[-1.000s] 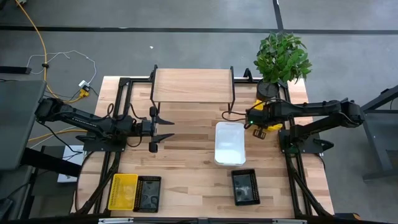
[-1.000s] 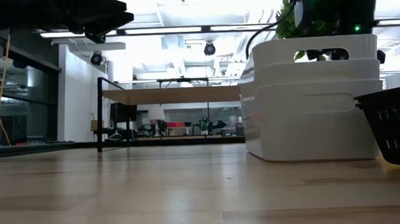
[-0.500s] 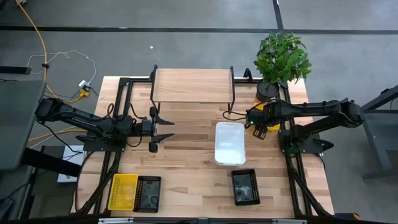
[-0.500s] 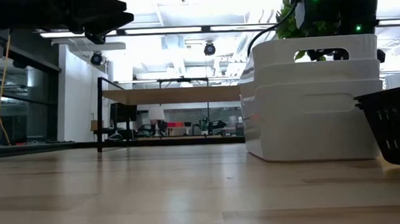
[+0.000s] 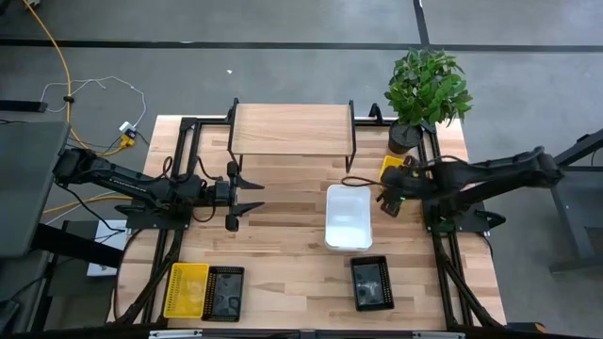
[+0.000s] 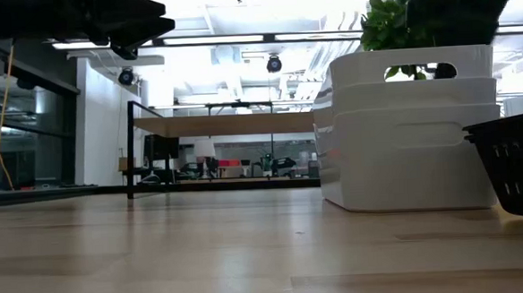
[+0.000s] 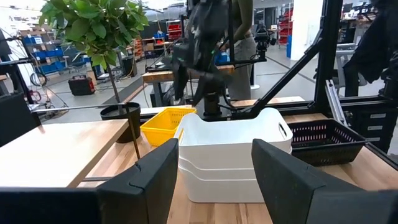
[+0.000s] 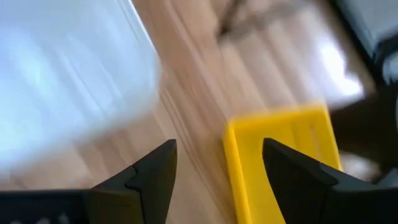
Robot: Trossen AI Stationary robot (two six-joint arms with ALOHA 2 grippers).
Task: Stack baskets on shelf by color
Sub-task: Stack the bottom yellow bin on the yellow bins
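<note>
Now right gripper (image 5: 384, 194) hovers, fingers apart, beside yellow basket (image 5: 392, 167); empty.

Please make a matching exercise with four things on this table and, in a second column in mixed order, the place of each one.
1. white baskets
2. shelf
3. potted plant
4. left gripper

a. far right corner of the table
b. near the table's middle, stacked
c. far edge, centre
d. open, left of the white stack, below the shelf in the high view

Pairs: 1-b, 2-c, 3-a, 4-d
</note>
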